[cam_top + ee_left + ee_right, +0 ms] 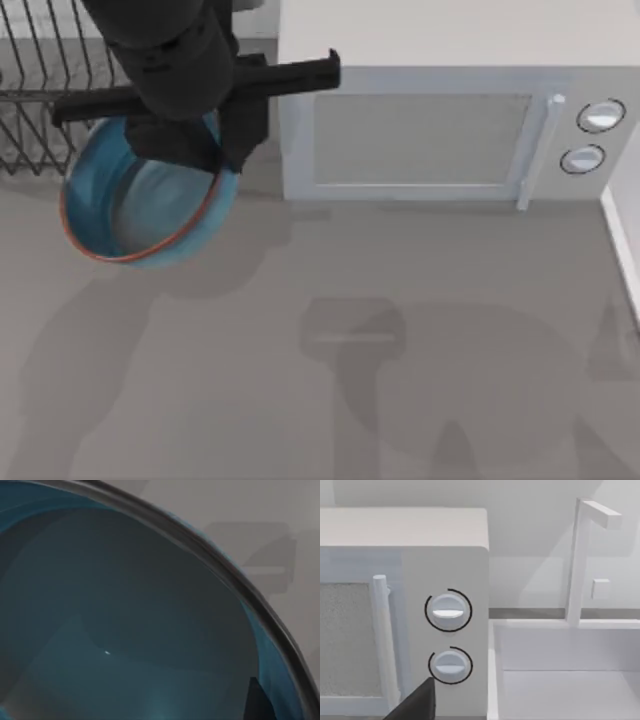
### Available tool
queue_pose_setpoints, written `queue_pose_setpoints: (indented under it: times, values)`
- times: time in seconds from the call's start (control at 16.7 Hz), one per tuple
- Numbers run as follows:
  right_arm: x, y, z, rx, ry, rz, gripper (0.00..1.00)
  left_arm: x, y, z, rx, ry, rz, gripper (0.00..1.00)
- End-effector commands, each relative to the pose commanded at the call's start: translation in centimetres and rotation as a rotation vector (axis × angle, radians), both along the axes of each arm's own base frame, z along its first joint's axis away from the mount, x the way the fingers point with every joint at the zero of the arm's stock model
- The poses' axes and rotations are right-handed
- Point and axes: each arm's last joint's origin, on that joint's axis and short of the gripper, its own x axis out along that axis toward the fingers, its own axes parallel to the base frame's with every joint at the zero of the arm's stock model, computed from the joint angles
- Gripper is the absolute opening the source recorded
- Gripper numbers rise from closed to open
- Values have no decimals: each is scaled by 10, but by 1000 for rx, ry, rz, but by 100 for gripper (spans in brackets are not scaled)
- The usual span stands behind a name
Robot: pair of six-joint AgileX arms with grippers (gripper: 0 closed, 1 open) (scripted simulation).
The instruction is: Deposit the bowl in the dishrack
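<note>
One bowl (pixel 140 215) hangs tilted above the bench (pixel 330 380) at its left, rim up against the left hand (pixel 205 150), which has closed on the bowl's far edge. The left wrist view looks straight into the bowl's blue inside (pixel 125 630). Just behind and to the left stands the dishrack (pixel 45 70), its wire prongs partly covered by the arm. A microwave (pixel 450 130) sits close on the right, near the hand's outstretched bar. The right hand (pixel 415 705) faces the microwave's dials (pixel 448 611) beside a sink (pixel 560 680); its grip cannot be told.
</note>
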Motion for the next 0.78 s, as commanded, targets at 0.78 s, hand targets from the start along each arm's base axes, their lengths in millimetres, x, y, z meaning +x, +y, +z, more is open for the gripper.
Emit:
queue_pose_setpoints:
  times: [0.78]
  values:
    - [0,0,0,0,0,0,100,-62,196,63,-12,-1204,101,0]
